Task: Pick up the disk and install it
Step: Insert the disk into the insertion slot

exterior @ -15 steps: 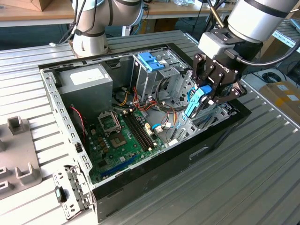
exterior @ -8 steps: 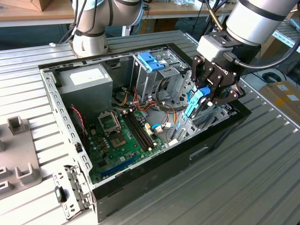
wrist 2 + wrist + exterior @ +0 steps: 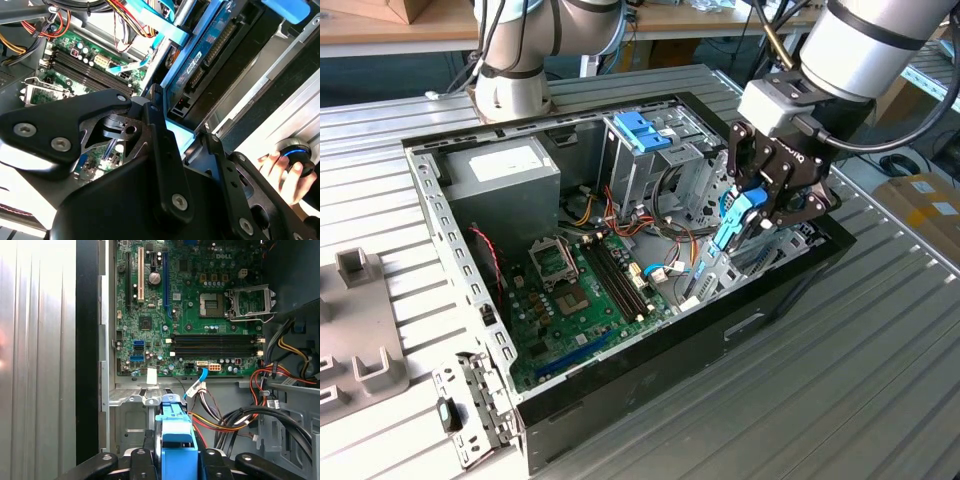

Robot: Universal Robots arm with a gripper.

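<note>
The disk [image 3: 733, 226], a flat drive in a light-blue carrier frame, stands on edge inside the open computer case [image 3: 770, 300], by the wall at the exterior view's right. My gripper [image 3: 757, 205] is shut on it from above. In the first wrist view the carrier's blue end [image 3: 177, 440] sits between the black fingers [image 3: 214, 461], above a metal bay floor. In the second wrist view the disk's underside board [image 3: 205, 55] runs away from the gripper [image 3: 182, 137] along the case wall.
The case holds a green motherboard [image 3: 580, 290], a grey power supply box [image 3: 505, 175], a drive cage with a bare blue bracket [image 3: 640, 130] and loose cables [image 3: 630, 215]. A second arm's base [image 3: 515, 60] stands behind. A hand [image 3: 280, 170] holds a round knob.
</note>
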